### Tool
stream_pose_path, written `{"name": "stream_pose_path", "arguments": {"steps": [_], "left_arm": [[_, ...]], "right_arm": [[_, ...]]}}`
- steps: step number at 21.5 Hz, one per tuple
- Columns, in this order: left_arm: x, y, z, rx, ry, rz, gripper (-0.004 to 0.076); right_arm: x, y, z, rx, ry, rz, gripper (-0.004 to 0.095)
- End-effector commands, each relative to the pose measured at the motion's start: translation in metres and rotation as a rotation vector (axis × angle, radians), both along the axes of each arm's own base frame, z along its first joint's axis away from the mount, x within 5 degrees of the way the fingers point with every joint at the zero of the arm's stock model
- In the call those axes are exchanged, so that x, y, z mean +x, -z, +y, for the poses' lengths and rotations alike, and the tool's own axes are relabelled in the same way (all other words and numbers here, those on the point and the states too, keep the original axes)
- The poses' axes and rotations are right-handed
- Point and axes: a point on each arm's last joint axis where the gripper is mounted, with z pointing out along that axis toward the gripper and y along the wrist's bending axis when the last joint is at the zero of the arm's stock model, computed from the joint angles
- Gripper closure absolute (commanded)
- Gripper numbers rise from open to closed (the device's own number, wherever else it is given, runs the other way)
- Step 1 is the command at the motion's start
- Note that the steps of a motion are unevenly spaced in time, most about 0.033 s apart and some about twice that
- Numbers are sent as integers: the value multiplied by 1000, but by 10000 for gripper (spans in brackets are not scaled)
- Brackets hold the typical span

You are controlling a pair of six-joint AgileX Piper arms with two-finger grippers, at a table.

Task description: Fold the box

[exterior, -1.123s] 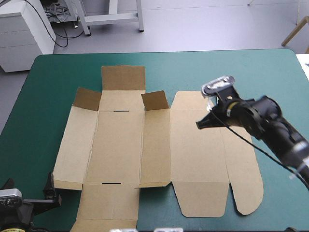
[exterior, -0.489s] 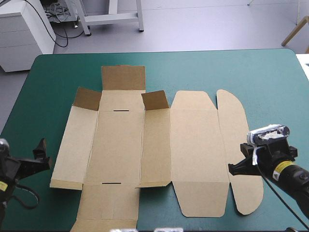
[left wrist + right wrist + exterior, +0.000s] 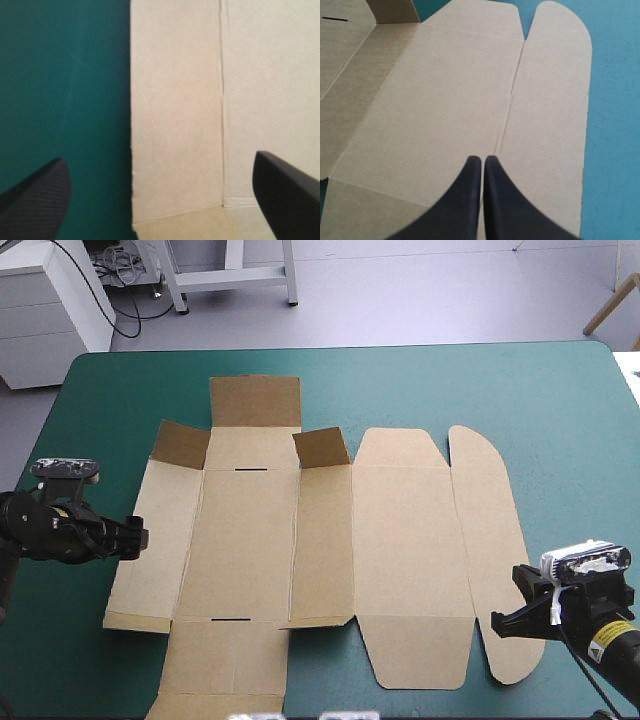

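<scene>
Two small brown board flaps (image 3: 182, 445) stand up at the far end of the box (image 3: 250, 540), a large cut sheet of brown board. Otherwise flat on the teal-green table cover (image 3: 520, 390), long panels side by side with creases between, a little left of the table's middle. On the right side, a long rounded brown lid flap (image 3: 490, 530), flat on the cover too. Beyond the centre panel, one square flap (image 3: 255, 400), darker than the rest.

Left gripper (image 3: 135, 538), two broad black fins, well above the box's left edge, about halfway along the outer left panel. Seen from its own wrist: fingers (image 3: 37, 200) spread wide apart, one over bare cover, the other over board, with the sheet's straight left edge running between them. Grasps nothing. Not touching the board but hovering well above.

Right gripper (image 3: 498, 625) over the near right part of the box, by the near end of the rounded flap. Seen from its own wrist: black fingers (image 3: 467, 200) pressed together into one pointed arch, nothing caught between. Tip over the crease that joins the wide lid panel (image 3: 445, 100) to the rounded flap. No contact with the board.
</scene>
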Motion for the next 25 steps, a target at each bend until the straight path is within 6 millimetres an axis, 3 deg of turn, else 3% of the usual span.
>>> {"name": "stream_pose_path", "arguments": {"steps": [1,7,17,19,25], "left_arm": [[15,0,8,-134,-8,-9,31],[21,23,58,-344,-99,83,31],[51,70,70,-497,-113,262,81],[53,77,70,-522,-108,302,128],[61,85,54,-497,-33,360,395]], "right_arm": [[2,-13,0,24,-2,-90,908],[2,-13,0,16,-4,-93,908],[2,-15,1,-14,-28,-127,908],[2,-15,1,-14,-28,-127,908],[2,-15,1,-14,-28,-127,908]]}}
